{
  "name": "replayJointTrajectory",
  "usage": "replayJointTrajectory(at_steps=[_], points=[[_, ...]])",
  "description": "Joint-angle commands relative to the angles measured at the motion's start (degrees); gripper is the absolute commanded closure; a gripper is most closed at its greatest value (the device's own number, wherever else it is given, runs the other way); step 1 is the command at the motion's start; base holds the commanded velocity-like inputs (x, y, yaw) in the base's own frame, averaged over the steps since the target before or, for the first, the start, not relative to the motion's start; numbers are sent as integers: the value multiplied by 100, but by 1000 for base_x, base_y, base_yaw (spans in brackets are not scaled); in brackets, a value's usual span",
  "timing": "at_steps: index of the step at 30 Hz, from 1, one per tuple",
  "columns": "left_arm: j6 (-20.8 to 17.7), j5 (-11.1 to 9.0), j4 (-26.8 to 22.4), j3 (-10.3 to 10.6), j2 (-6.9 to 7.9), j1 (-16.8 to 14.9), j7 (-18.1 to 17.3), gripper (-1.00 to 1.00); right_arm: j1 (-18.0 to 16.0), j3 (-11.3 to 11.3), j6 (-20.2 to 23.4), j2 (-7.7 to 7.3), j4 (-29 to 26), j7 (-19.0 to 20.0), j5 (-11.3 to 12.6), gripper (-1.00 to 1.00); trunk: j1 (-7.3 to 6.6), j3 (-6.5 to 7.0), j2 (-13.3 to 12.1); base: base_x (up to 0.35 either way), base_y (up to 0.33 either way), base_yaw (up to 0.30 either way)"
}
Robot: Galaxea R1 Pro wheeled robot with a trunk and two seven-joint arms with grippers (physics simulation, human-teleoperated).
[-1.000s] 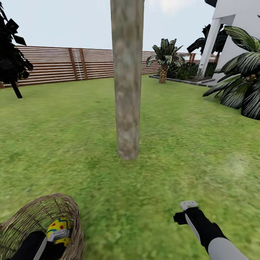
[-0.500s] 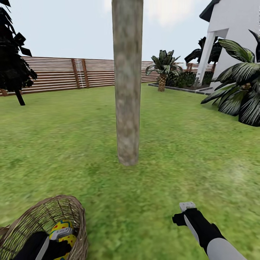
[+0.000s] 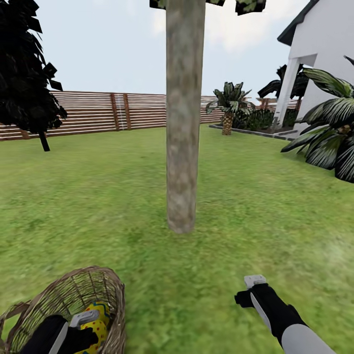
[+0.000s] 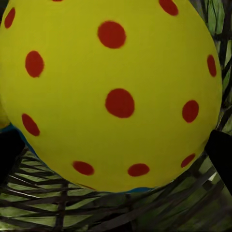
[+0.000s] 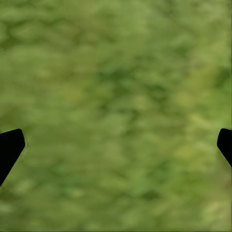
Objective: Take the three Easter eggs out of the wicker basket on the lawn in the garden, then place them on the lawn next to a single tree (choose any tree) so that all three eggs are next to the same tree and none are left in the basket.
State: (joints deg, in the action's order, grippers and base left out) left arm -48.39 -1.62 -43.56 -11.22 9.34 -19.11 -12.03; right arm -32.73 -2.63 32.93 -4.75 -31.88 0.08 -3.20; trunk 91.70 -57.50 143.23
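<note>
The wicker basket point(image 3: 105, 290) lies on the lawn point(image 3: 255, 216) at the near left. A yellow Easter egg point(image 3: 100, 320) with red dots shows inside it. My left gripper point(image 3: 84, 325) reaches into the basket. In the left wrist view the Easter egg point(image 4: 116, 92) sits between the dark fingertips point(image 4: 220, 152), which touch its sides, with wicker weave behind. The tree point(image 3: 183, 147), a thick grey-brown trunk, stands straight ahead, a little beyond the basket. My right gripper point(image 3: 253, 286) hovers open over bare grass at the near right, its fingertips point(image 5: 9, 150) wide apart.
A black tree point(image 3: 27, 83) stands far left before the slatted wooden fence point(image 3: 98, 113). A short palm point(image 3: 227, 105) and the white house point(image 3: 324, 64) are far right. Dark palm fronds point(image 3: 329, 142) hang in at the right edge. Open grass surrounds the trunk.
The whole view has tilted up and shifted, so trunk and basket sit further right. My left gripper stays in the basket at the egg. The right arm keeps its pose.
</note>
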Motion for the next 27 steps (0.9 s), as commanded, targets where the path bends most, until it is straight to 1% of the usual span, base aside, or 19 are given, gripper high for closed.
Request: replayJointTrajectory(at_steps=[1, 18, 20, 25, 27], points=[[-29, -13, -4, -12, -2, -3, -10, 100, -3, -27, 35, -2, -12, 1, -31, -100, -9, 16, -11, 0, 0, 132], [-22, -13, -12, -12, -2, -3, -10, 100, -3, -27, 38, 0, -3, 1, -24, -100, -383, 321, -693, 0, 0, 6], [-22, -13, -12, -12, -4, -2, -10, 100, -4, -27, 38, 0, -3, 1, -29, -100, -427, 357, -773, 0, 0, 125], [-22, -13, -12, -12, -11, -4, -10, 100, -3, -27, 38, 0, -3, 1, -30, -100, -536, 447, -973, 0, 0, 243], [-22, -13, -12, -7, -11, 1, -10, 100, -5, -27, 38, 0, -3, 1, -26, -100, -580, 483, -1054, 0, 0, 60]])
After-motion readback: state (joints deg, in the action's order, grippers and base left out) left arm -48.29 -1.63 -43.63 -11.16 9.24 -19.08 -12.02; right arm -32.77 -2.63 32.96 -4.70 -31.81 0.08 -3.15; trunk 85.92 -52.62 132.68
